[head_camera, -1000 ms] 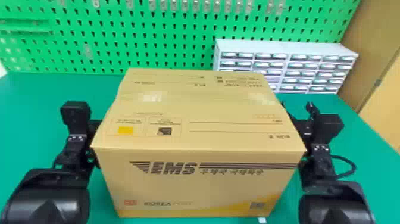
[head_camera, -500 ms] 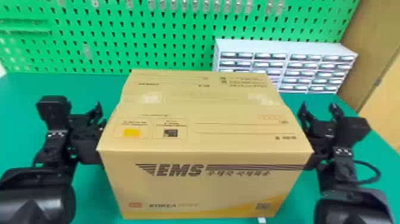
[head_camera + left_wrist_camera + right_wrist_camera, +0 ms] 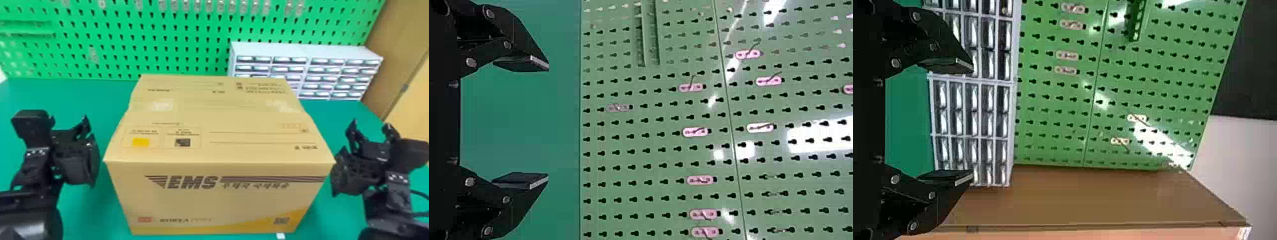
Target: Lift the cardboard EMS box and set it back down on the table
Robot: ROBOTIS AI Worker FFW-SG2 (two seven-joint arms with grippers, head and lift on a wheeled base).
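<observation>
The cardboard EMS box (image 3: 220, 201) rests on the green table (image 3: 79, 95), its printed long side toward the robot. My left gripper (image 3: 86, 127) is to the left of the box, with a gap of table between them. On the other side my right gripper (image 3: 372, 127) stands off the box's right side, close to its front right corner in view. The left wrist view has the left gripper (image 3: 548, 125) with its two fingers wide apart and nothing between them. Likewise open and holding nothing is the right gripper (image 3: 973, 125) in the right wrist view.
A green pegboard (image 3: 127, 41) rises behind the table. At the back right stands a white drawer cabinet (image 3: 306, 52), with a brown panel (image 3: 395, 48) farther right. A small white piece (image 3: 280, 236) lies by the box's front bottom edge.
Both grippers have drawn outward from the box's sides, the left one to the left and the right one to the right. The box has shifted slightly to the right.
</observation>
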